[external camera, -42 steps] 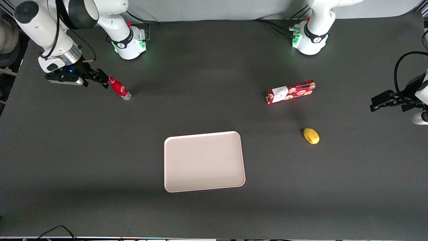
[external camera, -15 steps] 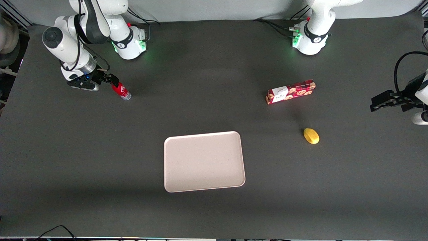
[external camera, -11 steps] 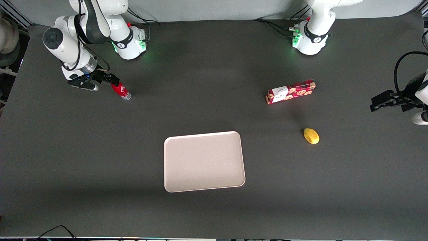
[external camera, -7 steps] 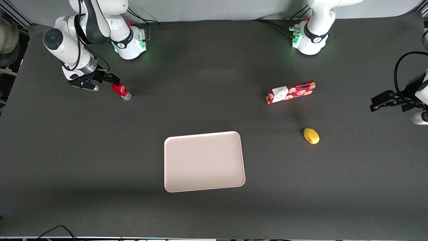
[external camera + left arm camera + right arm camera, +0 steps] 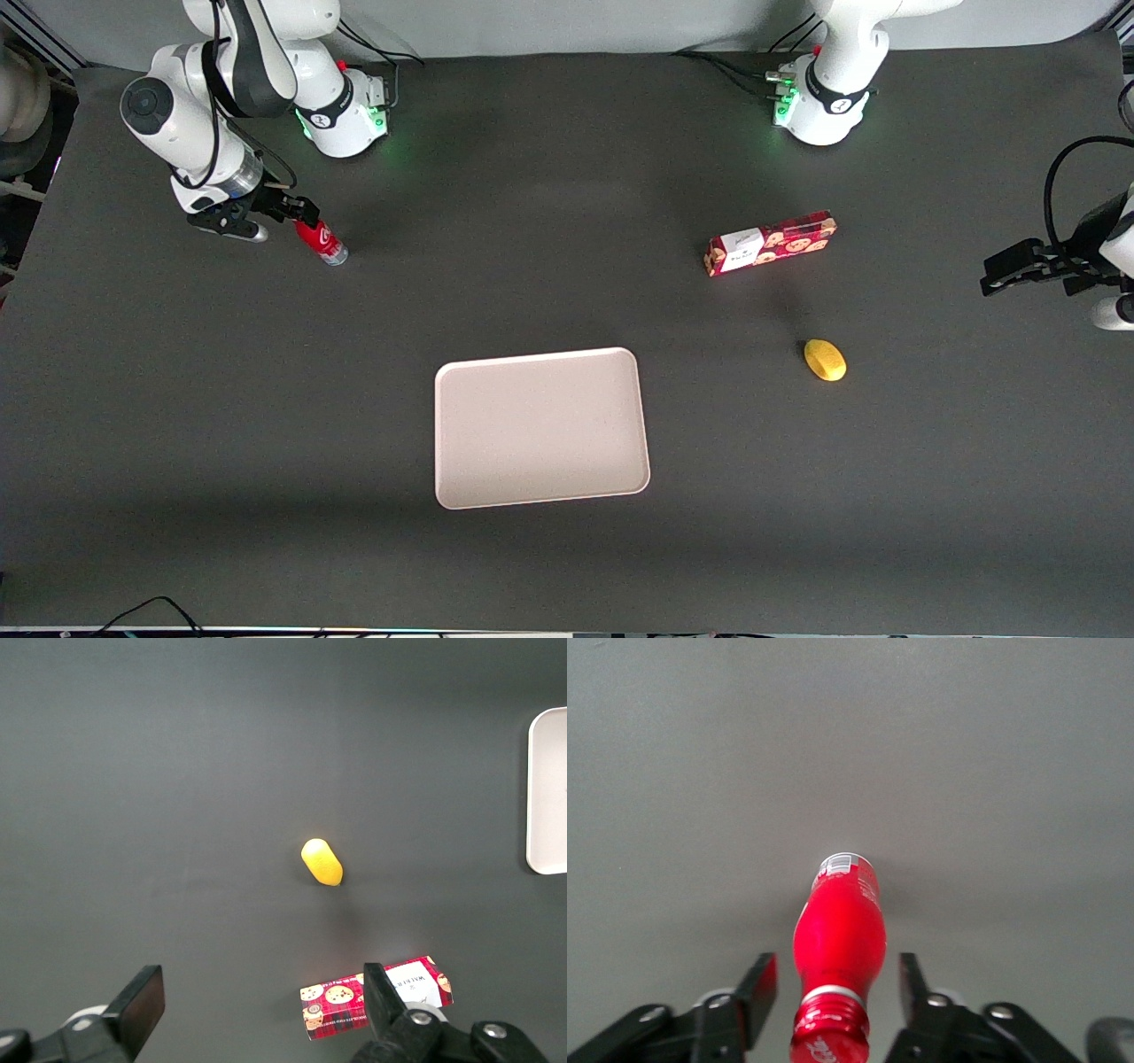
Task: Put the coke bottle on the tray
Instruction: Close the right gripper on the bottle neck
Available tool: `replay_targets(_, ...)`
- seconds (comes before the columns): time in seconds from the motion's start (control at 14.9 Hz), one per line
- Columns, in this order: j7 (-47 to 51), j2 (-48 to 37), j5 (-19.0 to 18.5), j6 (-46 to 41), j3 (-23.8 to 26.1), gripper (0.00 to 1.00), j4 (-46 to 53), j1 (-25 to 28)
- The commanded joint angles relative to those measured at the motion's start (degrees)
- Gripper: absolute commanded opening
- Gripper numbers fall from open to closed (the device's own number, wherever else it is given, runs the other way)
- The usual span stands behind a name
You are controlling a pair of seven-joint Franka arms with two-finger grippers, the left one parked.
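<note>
The coke bottle (image 5: 322, 242), small and red with a silvery base, stands on the dark table toward the working arm's end, farther from the front camera than the tray. My gripper (image 5: 299, 213) is low over its top. In the right wrist view the gripper (image 5: 835, 985) is open, and its two black fingers (image 5: 760, 986) flank the neck of the coke bottle (image 5: 837, 930) with a gap on each side. The pale pinkish-beige tray (image 5: 540, 428) lies flat near the table's middle with nothing on it; one edge of the tray (image 5: 547, 793) shows in the left wrist view.
A long red cookie box (image 5: 769, 243) lies toward the parked arm's end, with a yellow oval object (image 5: 825, 360) nearer the front camera than it. Both also show in the left wrist view: the cookie box (image 5: 376, 997) and the yellow object (image 5: 322, 862).
The arm has come down and in toward the bottle; the gripper now straddles its neck and covers its cap in the front view. The bottle has not moved.
</note>
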Motion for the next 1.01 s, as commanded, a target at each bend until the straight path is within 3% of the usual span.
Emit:
replay_targets(0.0, 1.4, -2.3, 0.8, 1.6, 0.4, 0.45, -3.5, 0.4)
replay_targets(0.13, 1.5, -2.4, 1.1, 0.8, 0.4, 0.36, -3.3, 0.4)
replay_targets(0.2, 1.5, -2.4, 1.7, 0.3, 0.4, 0.26, -3.1, 0.4)
replay_targets(0.27, 1.5, -2.4, 1.9, 0.0, 0.4, 0.09, -2.8, 0.4)
replay_targets(0.34, 1.5, -2.4, 1.9, -0.5, 0.5, 0.00, -2.5, 0.4)
replay_targets(0.67, 1.4, -2.5, 1.9, -6.0, 2.9, 0.00, 1.9, 0.4)
replay_targets(0.94, 0.0, -2.4, 1.8, -14.4, 3.5, 0.00, 11.3, 0.4)
